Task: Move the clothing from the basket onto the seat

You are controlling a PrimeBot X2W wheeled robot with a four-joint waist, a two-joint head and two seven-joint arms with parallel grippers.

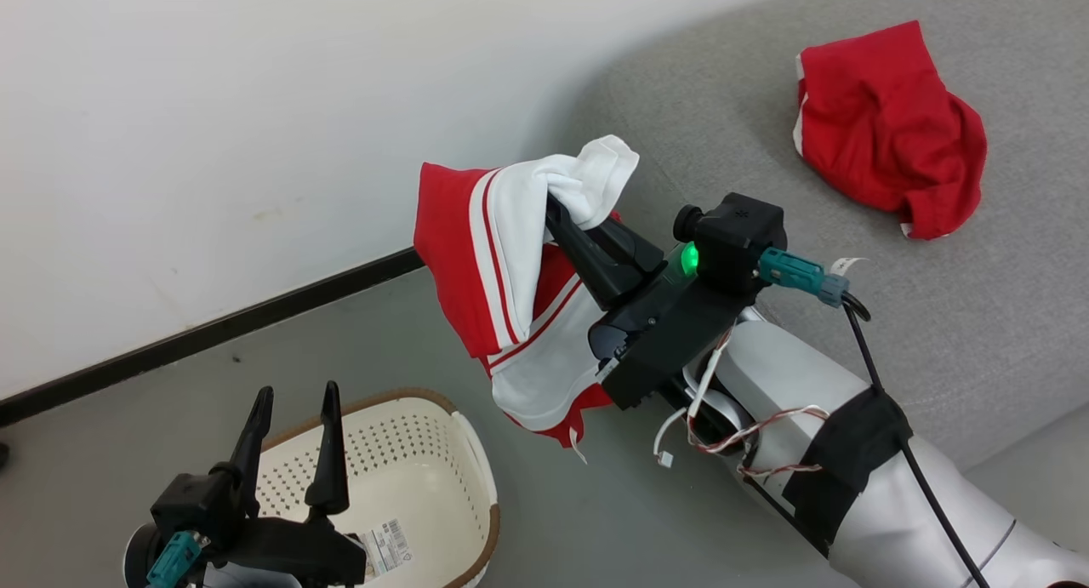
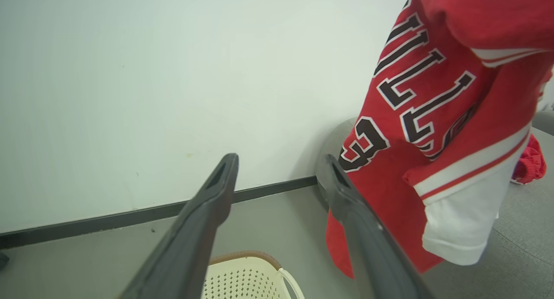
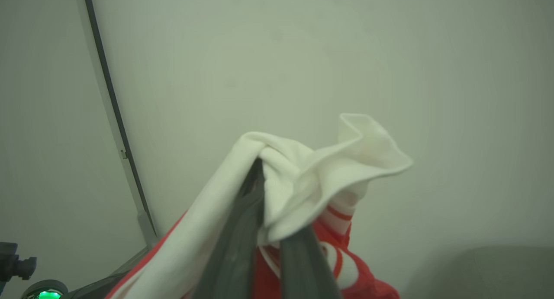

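Between white wall [image 1: 213,103] and grey seat [image 1: 978,316], over grey floor [image 1: 553,503]: right pincer [image 1: 553,207] tight on red-and-white clothing [image 1: 451,256], left pincer [image 1: 298,392] wide, empty.

the left gripper [image 1: 298,391] sits low at the lower left, its two dark fingers spread wide apart and pointing up. the right arm [image 1: 791,367] reaches forward and up, its right gripper [image 1: 557,212] pinched tight on the clothing [image 1: 510,248].

A plain white wall [image 1: 255,86], faint marks showing on its paint, is meeting a smooth grey floor [image 1: 111,426] along a dark skirting strip [image 1: 213,328] that is running diagonally across the head view.
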